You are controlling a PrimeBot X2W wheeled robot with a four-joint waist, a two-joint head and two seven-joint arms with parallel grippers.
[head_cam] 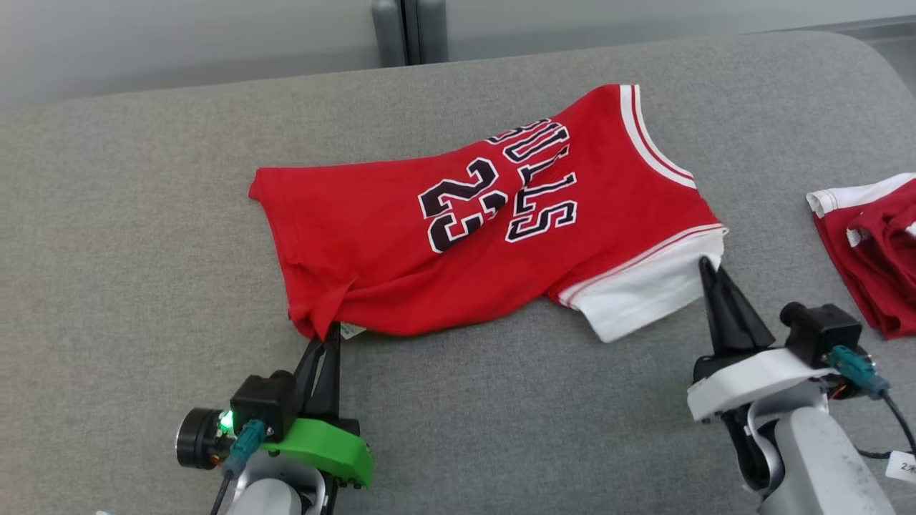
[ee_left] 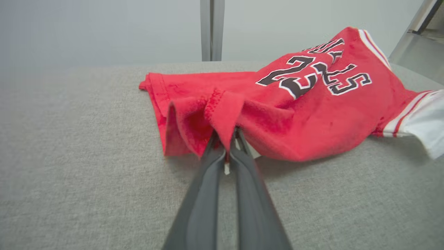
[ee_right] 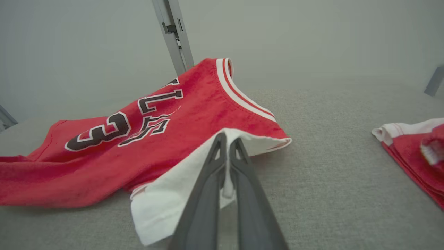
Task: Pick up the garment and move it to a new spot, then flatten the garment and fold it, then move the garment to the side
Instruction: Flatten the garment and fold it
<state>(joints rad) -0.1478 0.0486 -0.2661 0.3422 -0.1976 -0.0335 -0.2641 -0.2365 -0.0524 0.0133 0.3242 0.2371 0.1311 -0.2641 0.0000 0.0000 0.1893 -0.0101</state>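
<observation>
The garment (head_cam: 401, 243) is a red jersey with a black "23", white-striped trim and a white sleeve, lying crumpled on the grey table (head_cam: 143, 214). My left gripper (head_cam: 330, 330) is shut on its bunched red hem corner at the near left; the left wrist view shows that gripper (ee_left: 227, 135) with red cloth pinched between the fingers. My right gripper (head_cam: 708, 263) is shut on the edge of the white sleeve at the near right, and in the right wrist view the gripper (ee_right: 227, 139) has white cloth (ee_right: 163, 205) caught between its tips.
A second red and white garment (head_cam: 876, 243) lies folded at the table's right edge, also seen in the right wrist view as a red pile (ee_right: 416, 156). A grey post (head_cam: 408, 32) stands behind the table's far edge.
</observation>
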